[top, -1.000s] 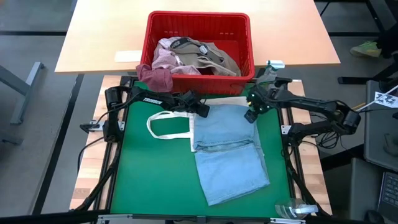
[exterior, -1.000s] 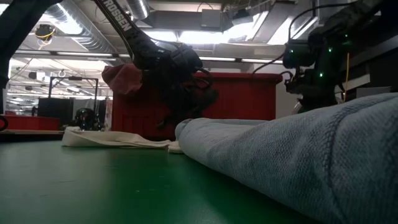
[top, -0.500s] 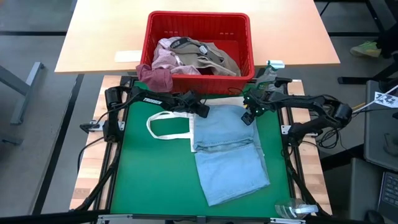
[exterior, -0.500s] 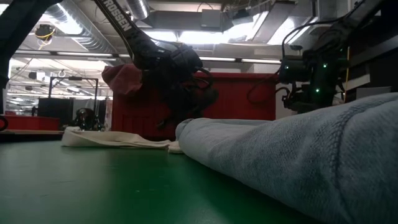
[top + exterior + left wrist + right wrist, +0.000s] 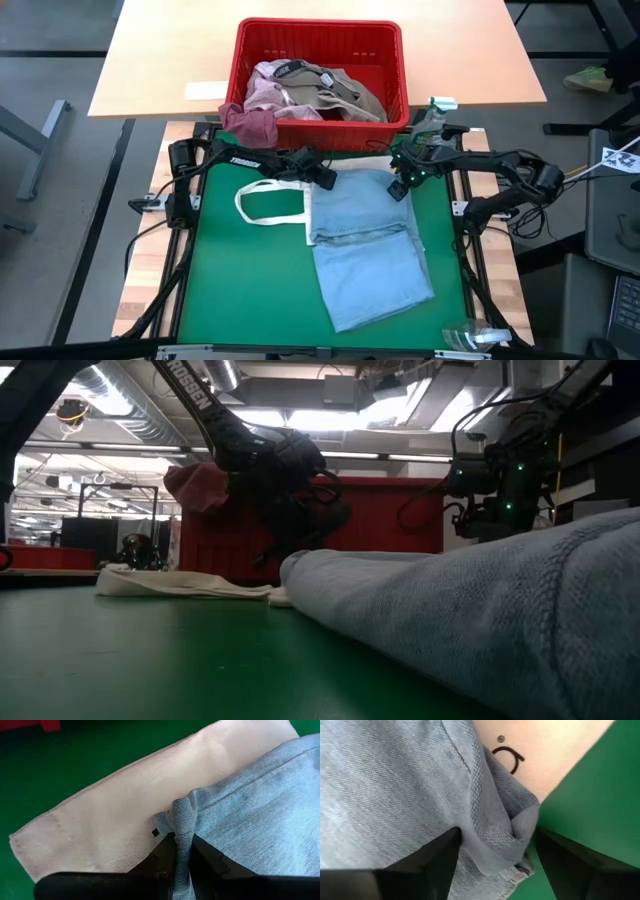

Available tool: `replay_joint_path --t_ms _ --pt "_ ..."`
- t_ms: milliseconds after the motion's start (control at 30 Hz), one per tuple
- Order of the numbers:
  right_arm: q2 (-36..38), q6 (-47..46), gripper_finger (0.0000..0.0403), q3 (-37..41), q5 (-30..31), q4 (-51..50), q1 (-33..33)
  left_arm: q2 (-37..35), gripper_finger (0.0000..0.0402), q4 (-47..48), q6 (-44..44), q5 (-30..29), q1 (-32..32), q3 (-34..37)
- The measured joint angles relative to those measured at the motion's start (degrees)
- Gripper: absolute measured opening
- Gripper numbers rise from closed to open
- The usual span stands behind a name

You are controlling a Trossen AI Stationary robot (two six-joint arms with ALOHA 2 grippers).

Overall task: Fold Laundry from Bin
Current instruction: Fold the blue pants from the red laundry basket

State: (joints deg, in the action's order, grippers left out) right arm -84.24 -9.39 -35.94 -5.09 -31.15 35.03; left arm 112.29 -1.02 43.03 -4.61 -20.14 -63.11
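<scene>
- Two grippers are working the far edge of the light blue garment [image 5: 366, 240], which is lying folded across the centre and lower right of the green mat [image 5: 240, 290] in the high view.
- Your left gripper [image 5: 323, 178] is pinching the garment's upper-left corner; the left wrist view shows a ridge of blue cloth clamped between the closed fingers [image 5: 210, 862], with the white tote bag [image 5: 272, 203] underneath.
- Your right gripper [image 5: 398, 187] is sitting at the upper-right corner with its jaws spread wide around a bunched fold, not yet squeezing it.
- The cloth looks soft, light and limp, so it is likely to sag and slide; you are best gripping the thicker hem at the corners.
- The red bin [image 5: 320, 30], at the upper centre of the frame, is holding the remaining pink, maroon and khaki laundry [image 5: 300, 92].
</scene>
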Motion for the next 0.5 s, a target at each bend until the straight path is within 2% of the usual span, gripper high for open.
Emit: replay_joint_path --t_ms 100,400,500 --pt "0.0 0.2 0.0214 0.0 -1.1 0.1 0.0 0.0 0.0040 0.0 0.0 0.0 0.1 0.0" --pt "-0.1 0.9 0.0053 -0.1 -2.0 0.1 -0.1 0.0 0.0022 -0.1 0.0 -0.2 0.3 0.0" --pt "0.2 0.9 0.0022 -1.1 -2.0 -0.9 -0.1 0.0 0.0020 -0.1 -0.1 -0.8 0.6 0.0"
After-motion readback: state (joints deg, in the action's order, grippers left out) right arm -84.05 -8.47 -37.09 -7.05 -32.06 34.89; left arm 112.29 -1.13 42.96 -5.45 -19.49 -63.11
